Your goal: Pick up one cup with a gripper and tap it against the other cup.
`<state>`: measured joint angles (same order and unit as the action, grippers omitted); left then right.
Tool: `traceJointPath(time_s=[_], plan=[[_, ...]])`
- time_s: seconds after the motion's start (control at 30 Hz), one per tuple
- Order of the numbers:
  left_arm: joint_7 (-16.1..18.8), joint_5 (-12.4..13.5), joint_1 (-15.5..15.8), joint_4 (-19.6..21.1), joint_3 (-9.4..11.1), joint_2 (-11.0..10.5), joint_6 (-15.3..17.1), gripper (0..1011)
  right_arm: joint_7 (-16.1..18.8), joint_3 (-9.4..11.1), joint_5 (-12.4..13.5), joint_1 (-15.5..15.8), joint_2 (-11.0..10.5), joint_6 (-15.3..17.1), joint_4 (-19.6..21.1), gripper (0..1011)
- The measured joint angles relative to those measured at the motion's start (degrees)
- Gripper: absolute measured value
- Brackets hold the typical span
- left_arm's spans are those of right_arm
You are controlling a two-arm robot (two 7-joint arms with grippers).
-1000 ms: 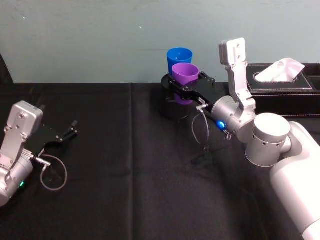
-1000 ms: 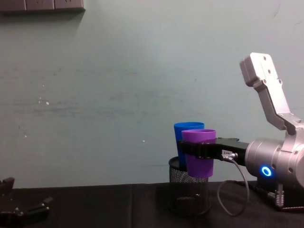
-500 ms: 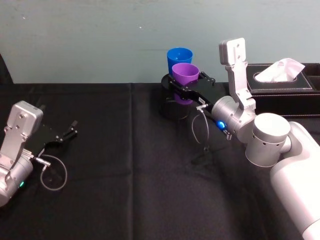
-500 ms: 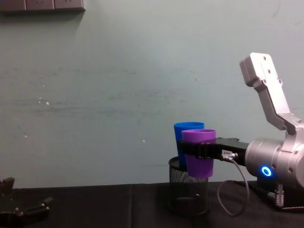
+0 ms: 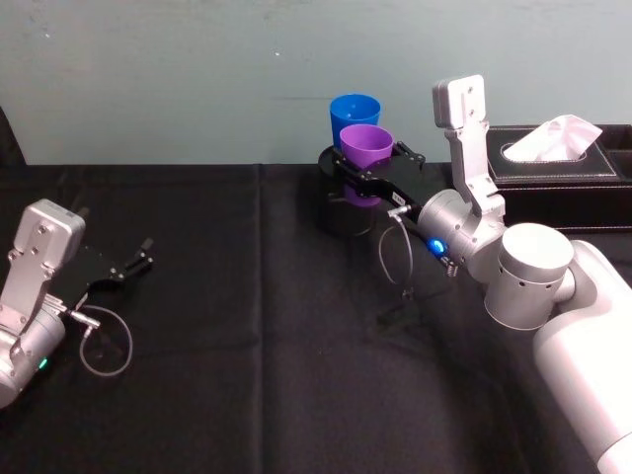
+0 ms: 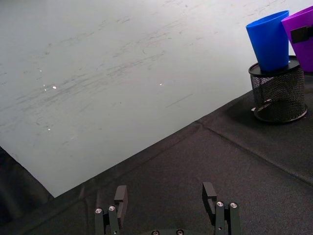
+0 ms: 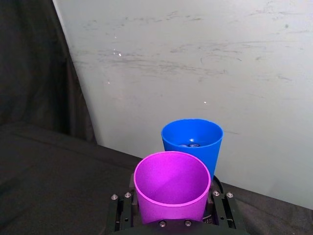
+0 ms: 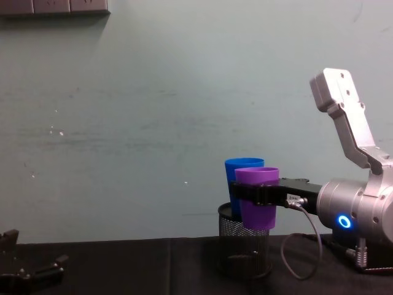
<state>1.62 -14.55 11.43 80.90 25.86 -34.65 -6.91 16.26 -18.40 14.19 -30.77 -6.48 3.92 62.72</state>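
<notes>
My right gripper (image 5: 366,166) is shut on the purple cup (image 5: 365,146), holding it upright in the air by its sides. The blue cup (image 5: 355,110) stands just behind it on an upturned black mesh pen holder (image 5: 341,212). In the chest view the purple cup (image 8: 256,203) overlaps the blue cup (image 8: 242,166); I cannot tell whether they touch. In the right wrist view the purple cup (image 7: 171,193) sits between the jaws with the blue cup (image 7: 191,142) right beyond it. My left gripper (image 5: 138,262) rests open, low at the table's left.
A black tissue box (image 5: 563,163) stands at the back right, behind the right arm. A grey cable (image 5: 395,252) loops under the right wrist. The black cloth (image 5: 257,326) between the two arms is bare. A pale wall rises right behind the cups.
The purple cup in the right gripper has stayed still. The left arm has not moved.
</notes>
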Motion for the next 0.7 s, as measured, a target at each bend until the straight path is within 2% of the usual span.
traceJointPath(time_s=[0.7], plan=[[0.0, 0.0, 0.0, 0.0, 0.0, 0.0, 0.0, 1000, 0.0, 0.0, 0.0, 0.0, 0.0, -0.01, 0.0, 734]])
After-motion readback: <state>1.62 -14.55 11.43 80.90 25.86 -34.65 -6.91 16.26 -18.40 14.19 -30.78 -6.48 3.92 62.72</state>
